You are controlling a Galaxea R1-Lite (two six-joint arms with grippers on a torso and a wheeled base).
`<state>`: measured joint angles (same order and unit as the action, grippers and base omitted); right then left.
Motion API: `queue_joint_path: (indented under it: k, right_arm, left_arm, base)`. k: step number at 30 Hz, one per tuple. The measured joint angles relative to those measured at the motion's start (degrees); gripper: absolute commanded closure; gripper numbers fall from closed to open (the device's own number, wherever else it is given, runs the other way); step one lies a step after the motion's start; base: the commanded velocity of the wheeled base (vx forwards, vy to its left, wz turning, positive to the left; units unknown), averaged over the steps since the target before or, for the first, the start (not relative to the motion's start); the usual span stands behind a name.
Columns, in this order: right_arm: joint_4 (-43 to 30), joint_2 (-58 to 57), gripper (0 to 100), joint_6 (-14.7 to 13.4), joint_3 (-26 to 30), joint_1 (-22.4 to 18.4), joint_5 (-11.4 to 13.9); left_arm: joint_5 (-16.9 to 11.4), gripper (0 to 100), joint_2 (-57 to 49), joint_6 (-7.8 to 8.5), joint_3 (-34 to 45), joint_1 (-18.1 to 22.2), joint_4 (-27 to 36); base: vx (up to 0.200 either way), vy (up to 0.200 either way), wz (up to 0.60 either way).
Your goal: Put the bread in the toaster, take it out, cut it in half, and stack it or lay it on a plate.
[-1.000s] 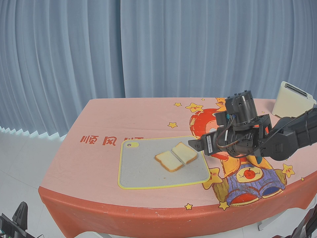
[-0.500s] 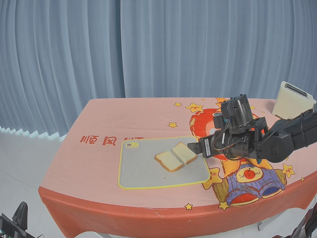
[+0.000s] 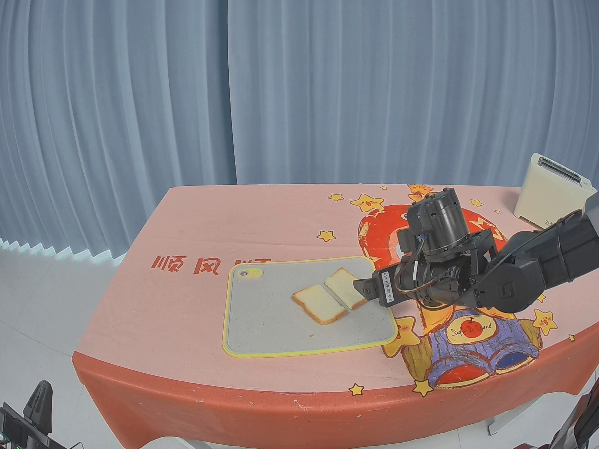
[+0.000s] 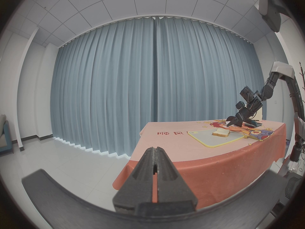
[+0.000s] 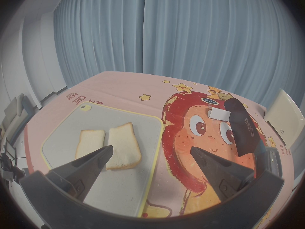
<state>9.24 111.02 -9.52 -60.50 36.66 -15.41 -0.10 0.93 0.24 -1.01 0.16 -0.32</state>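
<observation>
- The bread [image 3: 332, 295] lies flat on a grey board [image 3: 268, 325] with a yellow rim, in the board's right part.
- It is one white slice cut in two, a left half [image 5: 90, 142] and a right half [image 5: 124, 145].
- The two halves lie side by side with only a narrow gap between them, and their straight cut edges face each other.
- The top of each half is pale cream. A thin golden-brown crust runs along the outer edges.
- In the head view the right half is a little farther back than the left half, so the gap runs diagonally.
- The right gripper [image 5: 151, 148] is low over the right edge of the board, and its jaws are wide apart with nothing between them.
- One of its fingers [image 5: 92, 164] is above the near side of the right half. I cannot tell if it touches the bread.
- The left gripper [image 4: 155, 167] is low beside the table [image 3: 206, 232], well apart from the board, with its jaws pressed together and holding nothing.
- A cream toaster [image 3: 552, 191] stands at the far right corner of the table.
- A knife [image 5: 243, 131] with a dark blade lies on the printed cloth [image 3: 187, 319], right of the board.
</observation>
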Motion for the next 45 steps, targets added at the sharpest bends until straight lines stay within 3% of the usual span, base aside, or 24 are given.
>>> queue_joint_path:
  k: [7,21,22,45]
  right_arm:
    - [-0.05,1.99,0,0.09,-1.71,-0.04,-3.19]
    - [0.0,6.21,0,0.17,-3.04,-0.5,-4.1]
    - [0.04,6.34,100,0.17,-3.06,-0.52,-4.1]
    - [-0.33,2.4,100,0.16,-1.32,0.24,-4.1]
  left_arm:
    - [0.0,100,0.0,0.02,0.0,0.0,-0.01]
    - [0.0,100,0.0,0.02,0.0,0.0,0.0]
    - [0.0,100,0.0,0.02,0.0,0.0,0.0]
    - [0.0,100,0.0,0.0,0.0,0.0,0.0]
  base:
    - [0.0,0.0,0.0]
    - [0.0,0.0,0.0]
    - [0.0,0.0,0.0]
    - [0.0,0.0,0.0]
